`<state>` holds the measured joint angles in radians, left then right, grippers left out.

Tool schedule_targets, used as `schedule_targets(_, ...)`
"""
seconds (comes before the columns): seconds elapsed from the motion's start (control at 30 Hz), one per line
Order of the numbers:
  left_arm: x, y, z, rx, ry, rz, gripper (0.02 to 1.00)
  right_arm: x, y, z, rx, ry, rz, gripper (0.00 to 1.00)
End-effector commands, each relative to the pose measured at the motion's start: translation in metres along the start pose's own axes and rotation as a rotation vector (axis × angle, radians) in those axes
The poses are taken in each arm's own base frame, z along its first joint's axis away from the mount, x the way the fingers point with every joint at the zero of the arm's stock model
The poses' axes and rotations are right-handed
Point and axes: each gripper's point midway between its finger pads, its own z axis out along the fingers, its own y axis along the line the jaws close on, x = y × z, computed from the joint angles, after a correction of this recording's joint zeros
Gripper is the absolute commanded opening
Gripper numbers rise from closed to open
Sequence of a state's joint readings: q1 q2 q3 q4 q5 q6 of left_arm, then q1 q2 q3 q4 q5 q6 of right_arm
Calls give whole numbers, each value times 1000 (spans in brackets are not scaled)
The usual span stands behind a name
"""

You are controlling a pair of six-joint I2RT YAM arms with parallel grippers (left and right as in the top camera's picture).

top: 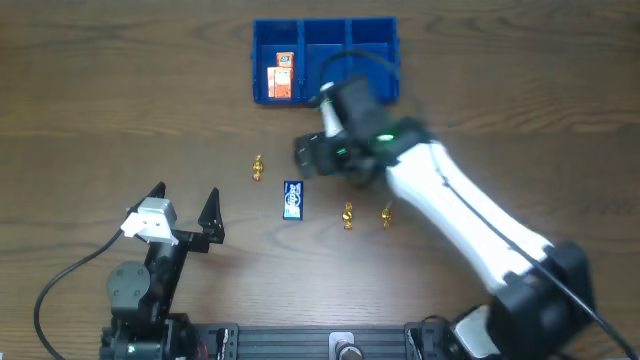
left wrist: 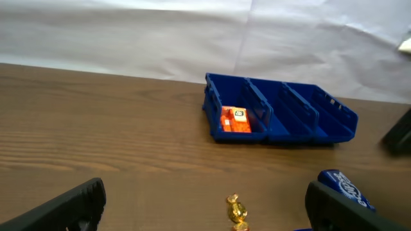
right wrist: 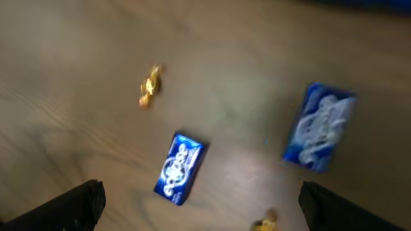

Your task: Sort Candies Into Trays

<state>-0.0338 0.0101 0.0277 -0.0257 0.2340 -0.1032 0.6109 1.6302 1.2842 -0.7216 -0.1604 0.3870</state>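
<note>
Right gripper [right wrist: 200,192] is wide open and empty above the blue candy [top: 293,200]. Gold candies [top: 258,167] sit at its 10 and 4 o'clock, blue tray [top: 375,40] at 12. Left gripper [top: 186,192] is spread open too, also empty.

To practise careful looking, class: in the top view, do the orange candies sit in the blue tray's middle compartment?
No, the orange candies lie in the blue tray's left-end compartment in that view.

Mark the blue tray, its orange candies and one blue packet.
blue tray [top: 372,35], top view, right compartment floor.
orange candies [left wrist: 234,120], left wrist view, wrapper middle.
blue packet [top: 293,200], top view, wrapper middle.
</note>
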Motion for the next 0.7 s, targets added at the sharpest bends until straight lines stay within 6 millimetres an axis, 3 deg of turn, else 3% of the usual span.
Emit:
schedule_targets(0.03, 16, 1, 1, 8, 45, 2, 998, 29, 34, 47, 153, 115, 113, 998)
schedule_targets(0.13, 16, 1, 1, 8, 45, 2, 998, 48, 42, 80, 221, 163, 188, 998)
schedule_targets(0.27, 16, 1, 1, 8, 45, 2, 998, 71, 33, 119, 305, 247, 255, 998)
schedule_targets(0.5, 16, 1, 1, 8, 45, 2, 998, 77, 21, 128, 370, 252, 289, 974)
schedule_targets(0.57, 16, 1, 1, 8, 45, 2, 998, 78, 20, 128, 376, 254, 288, 599)
schedule_targets(0.63, 16, 1, 1, 8, 45, 2, 1000, 78, 20, 128, 378, 256, 287, 402)
schedule_targets(0.7, 16, 1, 1, 8, 45, 2, 998, 78, 20, 128, 378, 256, 287, 303)
